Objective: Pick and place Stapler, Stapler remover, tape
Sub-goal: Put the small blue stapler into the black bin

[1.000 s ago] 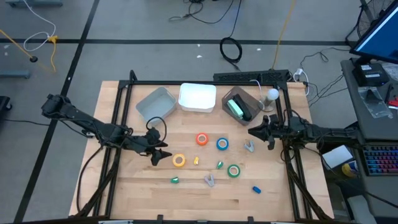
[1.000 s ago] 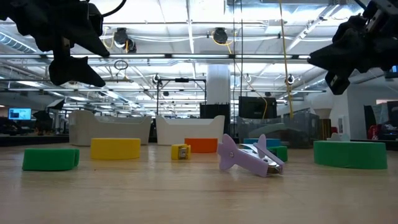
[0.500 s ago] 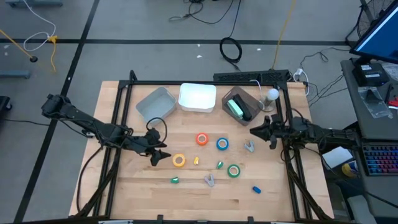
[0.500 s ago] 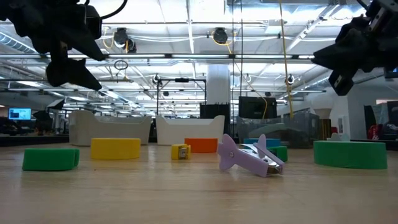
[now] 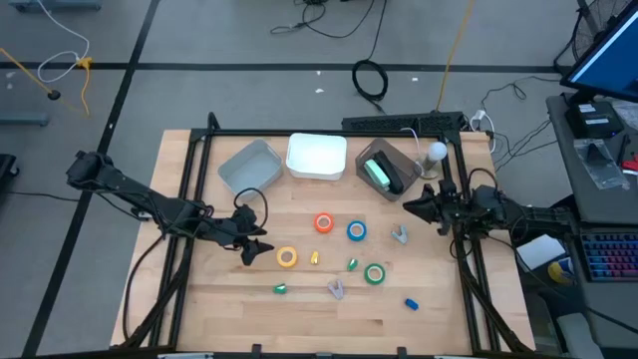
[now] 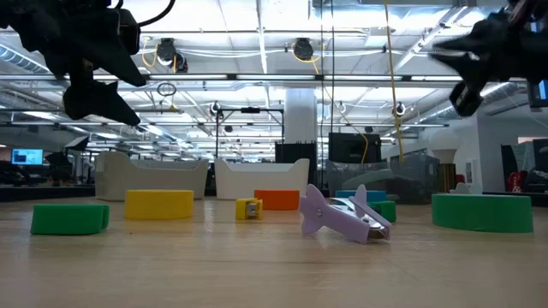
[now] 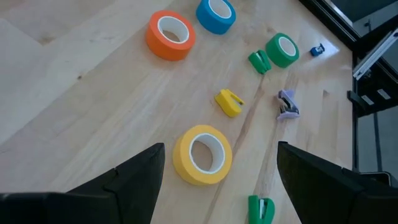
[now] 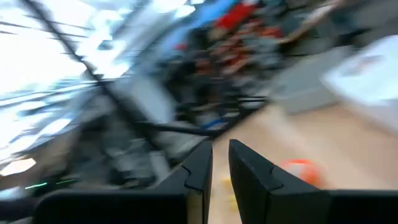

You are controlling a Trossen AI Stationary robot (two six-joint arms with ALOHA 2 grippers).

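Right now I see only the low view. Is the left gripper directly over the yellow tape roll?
Observer: No. From above, the left gripper hangs beside the yellow tape roll, toward the table's left edge, fingers open.
Operator: Where does the blue roll lie?
Observer: The blue tape roll lies flat next to the red-orange tape roll, not touching it.
Operator: And the right gripper?
Observer: The right gripper is shut and holds nothing, between the dark bin and a purple staple remover.
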